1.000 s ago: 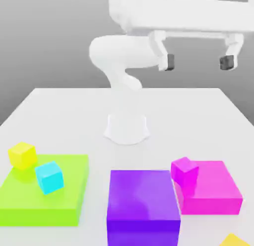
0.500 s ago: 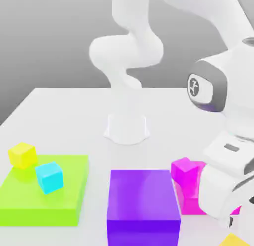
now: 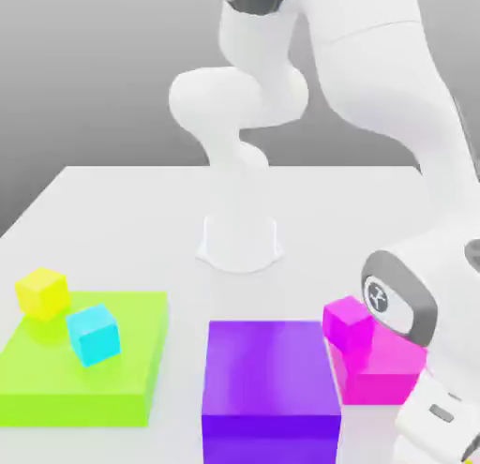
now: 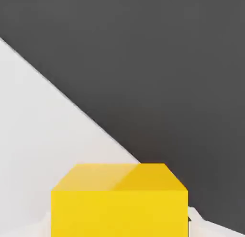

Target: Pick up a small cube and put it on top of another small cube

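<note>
The Panda arm (image 3: 375, 87) arches over from its base (image 3: 239, 245); the gripper (image 4: 119, 224), closed, hangs nearer the exterior camera than the base.

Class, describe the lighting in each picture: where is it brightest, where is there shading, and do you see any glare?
In the exterior view, the tabletop and arm are nearly white, their surface detail washed out; the purple block is lighter on top than on its front. In the hand view, the yellow cube's top is split into paler and deeper yellow.
</note>
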Available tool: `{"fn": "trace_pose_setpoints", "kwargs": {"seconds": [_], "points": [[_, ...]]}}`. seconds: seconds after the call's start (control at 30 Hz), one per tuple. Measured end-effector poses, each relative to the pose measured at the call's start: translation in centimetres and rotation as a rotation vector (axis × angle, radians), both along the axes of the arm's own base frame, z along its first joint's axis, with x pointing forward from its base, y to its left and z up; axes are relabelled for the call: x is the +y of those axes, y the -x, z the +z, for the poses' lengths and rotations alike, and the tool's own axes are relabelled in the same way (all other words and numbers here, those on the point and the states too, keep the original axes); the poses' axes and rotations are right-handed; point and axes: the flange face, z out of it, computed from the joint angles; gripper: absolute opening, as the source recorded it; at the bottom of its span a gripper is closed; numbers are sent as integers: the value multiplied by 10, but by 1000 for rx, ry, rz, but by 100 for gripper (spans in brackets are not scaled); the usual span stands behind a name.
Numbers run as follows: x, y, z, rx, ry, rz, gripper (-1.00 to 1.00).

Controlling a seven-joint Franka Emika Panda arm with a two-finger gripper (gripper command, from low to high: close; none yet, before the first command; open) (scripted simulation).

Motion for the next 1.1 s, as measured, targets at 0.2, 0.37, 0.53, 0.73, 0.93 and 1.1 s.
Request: {"fn": "trace_pose_setpoints", "kwargs": {"seconds": [0.2, 0.37, 0.53, 0.73, 0.93, 1.1], "points": [[-8, 27, 68, 7, -17, -54, -100], [-21, 68, 105, 13, -30, -128, -100], [-37, 113, 132, 14, -30, -200, -100], [-63, 168, 151, 8, -15, -299, -100], [-76, 191, 116, -1, 1, -350, -100], [-76, 193, 94, -1, 1, -350, 100]]}}
